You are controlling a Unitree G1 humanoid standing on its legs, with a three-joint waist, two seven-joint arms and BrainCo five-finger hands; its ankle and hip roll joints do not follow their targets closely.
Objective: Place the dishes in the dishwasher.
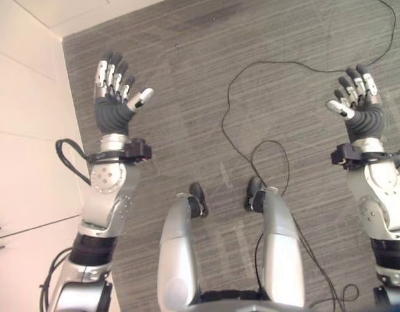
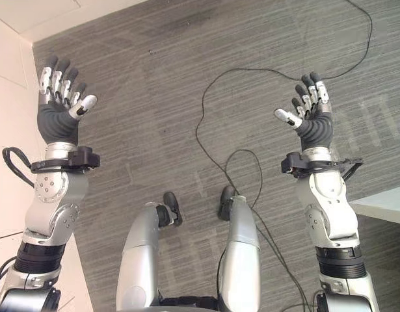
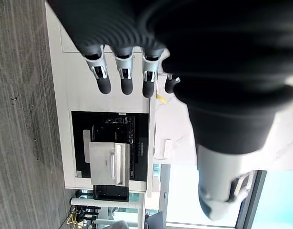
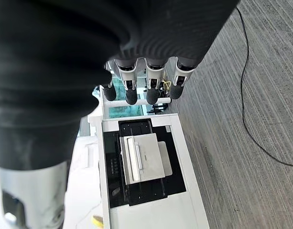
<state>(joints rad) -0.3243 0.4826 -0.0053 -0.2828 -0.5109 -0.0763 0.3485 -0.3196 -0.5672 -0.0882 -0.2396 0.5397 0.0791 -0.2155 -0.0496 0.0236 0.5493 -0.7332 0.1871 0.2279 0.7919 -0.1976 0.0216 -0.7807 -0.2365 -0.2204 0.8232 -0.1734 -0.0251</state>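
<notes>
**Both hands raised and empty, dishwasher open in the cabinet run**

The left hand (image 1: 114, 97) and right hand (image 1: 359, 104) were held up over the grey carpet (image 1: 206, 78), fingers straight and spread, holding nothing. The dishwasher (image 4: 141, 164) sat in the white cabinet (image 4: 184, 214), its silver door (image 3: 107, 163) dropped open toward the carpet. No dishes could be made out.

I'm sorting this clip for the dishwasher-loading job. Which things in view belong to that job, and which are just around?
Part of the job:
- dishwasher, its door part open, in a white counter unit
- left hand, open and empty
- right hand, open and empty

Just around:
- grey carpet
- white cabinet front beside the left arm
- small yellow item on the counter top

I can't make out any dishes.
</notes>
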